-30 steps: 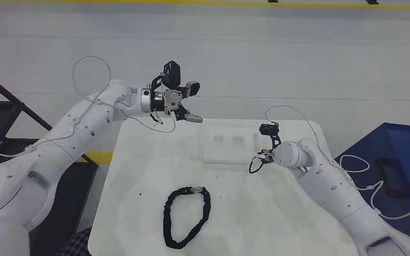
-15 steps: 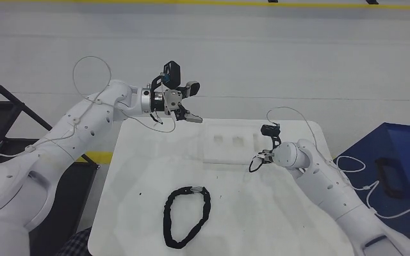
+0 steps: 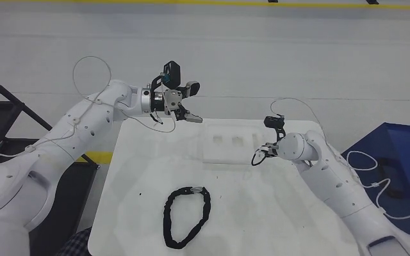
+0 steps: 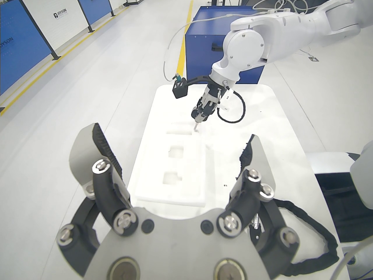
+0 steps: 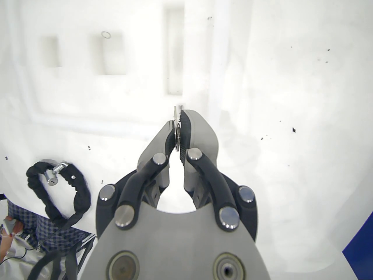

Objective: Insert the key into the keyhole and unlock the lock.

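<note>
R grip (image 5: 178, 123): clamped on key (image 5: 177, 111); key tip pokes out past pads.
Key pos: over white foam tray (image 5: 72, 100), at end of its long slot (image 5: 174, 59); contact w/ tray unclear.
L grip (image 4: 174, 147): wide open, nothing in it, up over table's (image 3: 147, 179) far edge, L part.
Lock (image 3: 168, 221): black chain loop flat on table nr front edge, well apart from both grips; metal cylinder (image 5: 54, 173) on loop's tray side.

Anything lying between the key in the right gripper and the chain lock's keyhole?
Nothing visible does. The right gripper, shut on the key, hangs at the foam tray's edge. Bare table lies between it and the chain lock. The open left gripper is off at the table's far corner.
</note>
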Controlling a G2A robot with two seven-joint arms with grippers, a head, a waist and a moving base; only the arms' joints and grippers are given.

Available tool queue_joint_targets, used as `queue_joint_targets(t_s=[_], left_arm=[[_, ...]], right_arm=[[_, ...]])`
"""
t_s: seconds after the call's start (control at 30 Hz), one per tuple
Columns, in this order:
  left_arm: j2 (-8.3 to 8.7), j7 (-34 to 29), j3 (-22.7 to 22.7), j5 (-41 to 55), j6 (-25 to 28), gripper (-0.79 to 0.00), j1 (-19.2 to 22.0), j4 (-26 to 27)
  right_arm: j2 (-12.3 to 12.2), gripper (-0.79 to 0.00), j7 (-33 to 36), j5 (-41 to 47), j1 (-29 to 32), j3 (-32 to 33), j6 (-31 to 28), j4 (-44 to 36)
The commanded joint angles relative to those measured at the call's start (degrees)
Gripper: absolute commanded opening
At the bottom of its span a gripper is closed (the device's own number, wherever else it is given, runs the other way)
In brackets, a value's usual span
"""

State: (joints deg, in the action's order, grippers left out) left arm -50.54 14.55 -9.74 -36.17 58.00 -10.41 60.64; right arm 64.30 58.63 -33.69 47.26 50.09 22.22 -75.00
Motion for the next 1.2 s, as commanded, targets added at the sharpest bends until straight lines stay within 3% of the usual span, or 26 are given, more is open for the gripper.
queue_joint_targets(t_s=[0.0,0.53,0.97,1.17], left_arm=[[0.0,0.0,0.0,0.0,0.0,0.0,0.0,0.0],[0.0,0.0,0.0,0.0,0.0,0.0,0.0,0.0],[0.0,0.0,0.0,0.0,0.0,0.0,0.0,0.0],[0.0,0.0,0.0,0.0,0.0,0.0,0.0,0.0]], right_arm=[[-0.5,-0.785,0.6,1.2,1.0,2.2,-0.5,-2.7],[-3.7,-0.785,3.8,21.9,11.9,19.7,-14.4,-16.8],[-4.3,-0.785,0.4,37.3,17.8,26.9,-27.1,-19.6],[-4.4,-0.785,-0.2,37.9,18.3,27.4,-27.9,-19.6]])
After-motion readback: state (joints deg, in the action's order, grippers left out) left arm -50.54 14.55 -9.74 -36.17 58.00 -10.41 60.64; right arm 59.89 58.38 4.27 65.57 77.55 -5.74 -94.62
